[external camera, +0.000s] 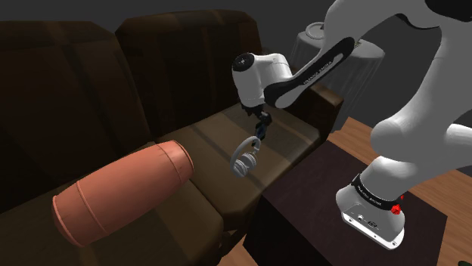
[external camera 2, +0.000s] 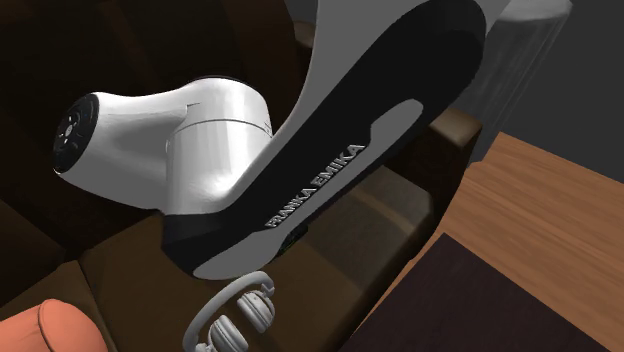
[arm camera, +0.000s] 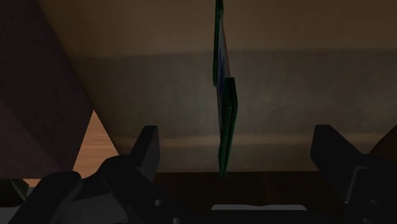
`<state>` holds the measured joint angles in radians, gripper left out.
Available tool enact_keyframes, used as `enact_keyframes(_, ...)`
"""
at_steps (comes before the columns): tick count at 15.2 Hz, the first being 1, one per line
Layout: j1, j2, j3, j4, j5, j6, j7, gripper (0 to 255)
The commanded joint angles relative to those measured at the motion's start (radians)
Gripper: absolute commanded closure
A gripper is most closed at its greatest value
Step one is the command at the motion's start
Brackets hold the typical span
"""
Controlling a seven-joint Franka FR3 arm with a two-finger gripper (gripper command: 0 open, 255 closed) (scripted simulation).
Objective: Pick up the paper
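The paper is a thin dark green sheet with a bluish face, seen edge-on in the wrist view. It stands midway between my gripper's two black fingers, which are wide apart and do not touch it. In the shoulder view my gripper points down over the brown sofa seat, and a small blue bit of the paper shows just under it. How the paper rests on the seat is hidden.
White headphones lie on the seat just in front of the gripper, also headphones. A large terracotta cylinder lies on the sofa at the shoulder view's left. The sofa armrest, a cloth-covered table and my dark stand are to the right.
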<state>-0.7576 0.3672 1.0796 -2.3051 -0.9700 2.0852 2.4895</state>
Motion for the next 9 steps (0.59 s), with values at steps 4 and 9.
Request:
enact_keyframes(4, 0.059, 0.077, -0.067, 0.013, -0.081, -0.001, 0.065, 0)
enact_keyframes(9, 0.061, 0.080, -0.069, 0.013, -0.084, 0.000, 0.067, 255)
